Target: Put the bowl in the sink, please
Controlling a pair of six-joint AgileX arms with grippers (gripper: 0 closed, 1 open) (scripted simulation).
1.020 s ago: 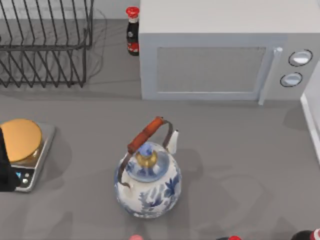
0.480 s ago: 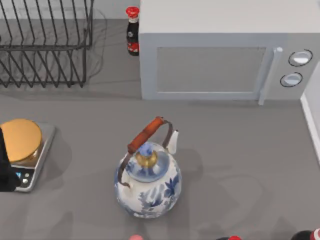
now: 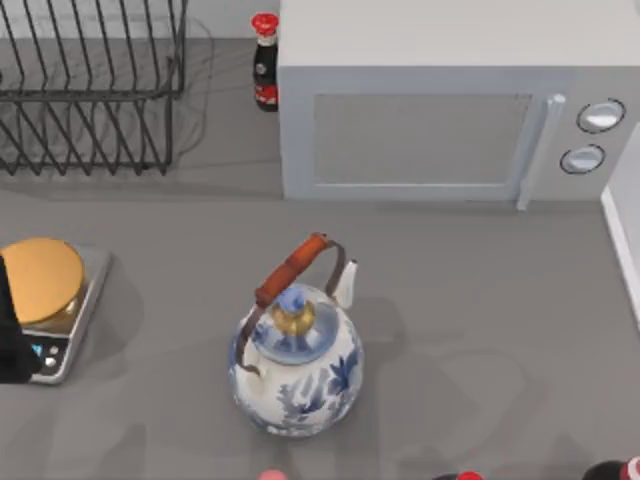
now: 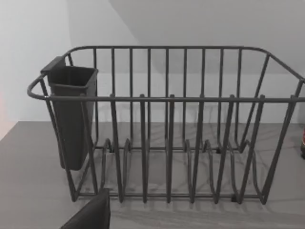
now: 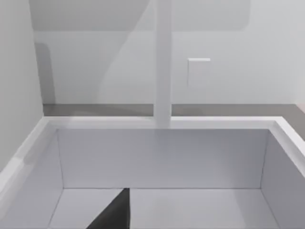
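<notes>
From above, a blue-and-white teapot (image 3: 296,362) stands mid-surface, a kitchen scale (image 3: 47,306) at the left, a dish rack (image 3: 90,85) behind it, a red-capped bottle (image 3: 264,62) beside the microwave (image 3: 455,98); the bottle's label is too small to read. The left wrist view faces the rack's wires (image 4: 167,124) and its dark cutlery cup (image 4: 71,114). The right wrist view looks into the white sink (image 5: 162,157). I cannot tell where the bowl is, nor how either gripper stands.
</notes>
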